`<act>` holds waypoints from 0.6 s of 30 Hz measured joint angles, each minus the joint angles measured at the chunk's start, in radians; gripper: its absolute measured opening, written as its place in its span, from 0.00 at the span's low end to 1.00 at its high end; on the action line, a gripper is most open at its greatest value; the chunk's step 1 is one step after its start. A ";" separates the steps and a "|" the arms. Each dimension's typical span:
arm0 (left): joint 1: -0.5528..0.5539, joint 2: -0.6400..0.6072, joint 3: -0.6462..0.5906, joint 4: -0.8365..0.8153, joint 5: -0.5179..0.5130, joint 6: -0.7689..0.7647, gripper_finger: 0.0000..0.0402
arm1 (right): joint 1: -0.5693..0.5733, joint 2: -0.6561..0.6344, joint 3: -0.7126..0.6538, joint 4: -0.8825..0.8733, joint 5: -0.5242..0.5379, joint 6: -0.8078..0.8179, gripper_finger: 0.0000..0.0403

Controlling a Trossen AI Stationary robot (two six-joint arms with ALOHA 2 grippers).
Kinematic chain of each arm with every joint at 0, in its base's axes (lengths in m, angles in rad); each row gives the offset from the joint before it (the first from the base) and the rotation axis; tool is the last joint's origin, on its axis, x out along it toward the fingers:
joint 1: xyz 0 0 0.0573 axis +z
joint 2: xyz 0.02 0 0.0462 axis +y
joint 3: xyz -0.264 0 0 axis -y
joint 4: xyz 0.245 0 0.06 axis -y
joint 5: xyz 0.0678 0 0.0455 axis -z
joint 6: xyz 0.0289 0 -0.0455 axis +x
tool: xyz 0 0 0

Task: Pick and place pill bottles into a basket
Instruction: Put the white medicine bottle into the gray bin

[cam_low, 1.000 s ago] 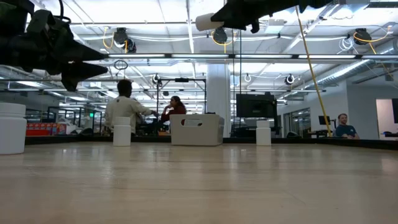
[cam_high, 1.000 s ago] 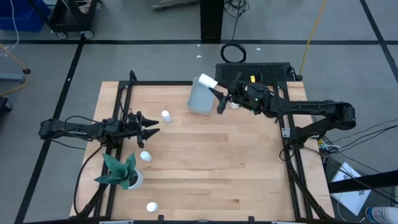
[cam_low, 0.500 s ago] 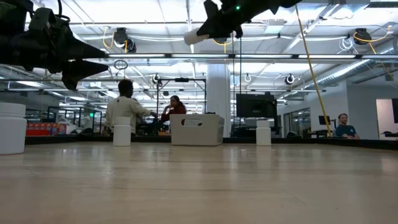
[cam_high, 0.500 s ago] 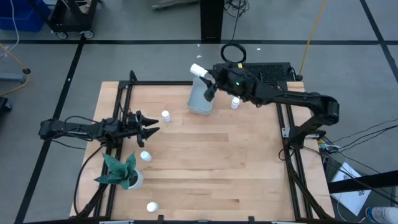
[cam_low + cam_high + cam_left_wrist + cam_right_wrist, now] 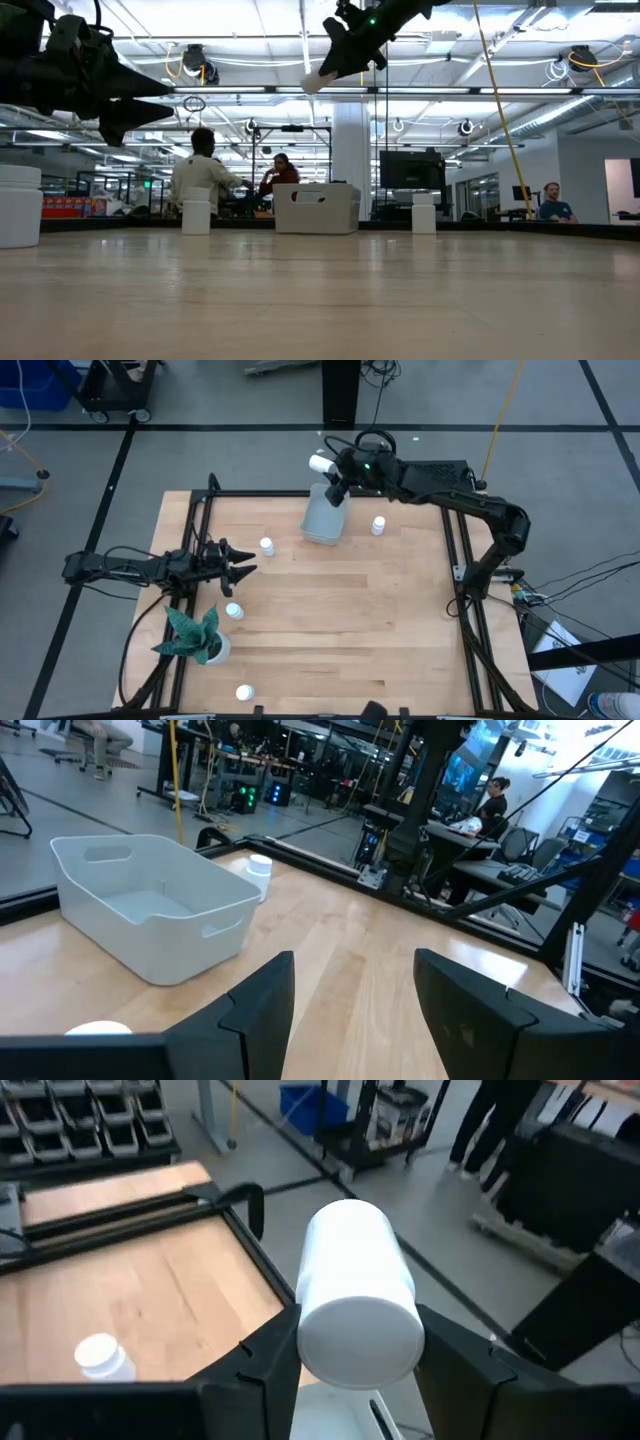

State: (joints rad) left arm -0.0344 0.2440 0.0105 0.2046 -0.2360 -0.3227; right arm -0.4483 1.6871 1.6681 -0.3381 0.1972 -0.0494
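Right gripper (image 5: 330, 468): raised above the far end of the basket (image 5: 323, 520), fingers clamped on a bottle (image 5: 321, 463) (image 5: 355, 1295) held sideways, well clear of the table (image 5: 350, 620).
Left gripper (image 5: 240, 563): waiting over the table's left side, fingers spread, nothing between them.
Basket: far middle of the table; inside looks bare in the left wrist view (image 5: 150, 905).
Other bottles: one (image 5: 378, 525) just right of the basket, one (image 5: 266, 546) left of it, one (image 5: 234, 611) by the plant (image 5: 195, 635), one (image 5: 244, 693) at the near edge.

The picture's bottom edge cuts off most of the basket (image 5: 340, 1418) in the right wrist view.
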 joint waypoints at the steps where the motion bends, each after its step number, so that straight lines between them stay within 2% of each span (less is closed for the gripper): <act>1: 0.000 0.000 0.000 -0.001 0.000 0.002 0.53 | -0.006 0.021 0.034 -0.038 -0.014 0.000 0.38; 11: 0.000 0.000 0.000 -0.006 0.000 0.003 0.53 | -0.057 0.240 0.355 -0.384 -0.047 0.011 0.38; 18: 0.000 0.000 0.000 -0.024 0.000 0.005 0.53 | -0.091 0.341 0.447 -0.539 -0.100 0.011 0.38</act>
State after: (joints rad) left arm -0.0341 0.2443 0.0105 0.1810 -0.2363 -0.3180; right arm -0.5391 2.0281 2.1153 -0.8775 0.0971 -0.0383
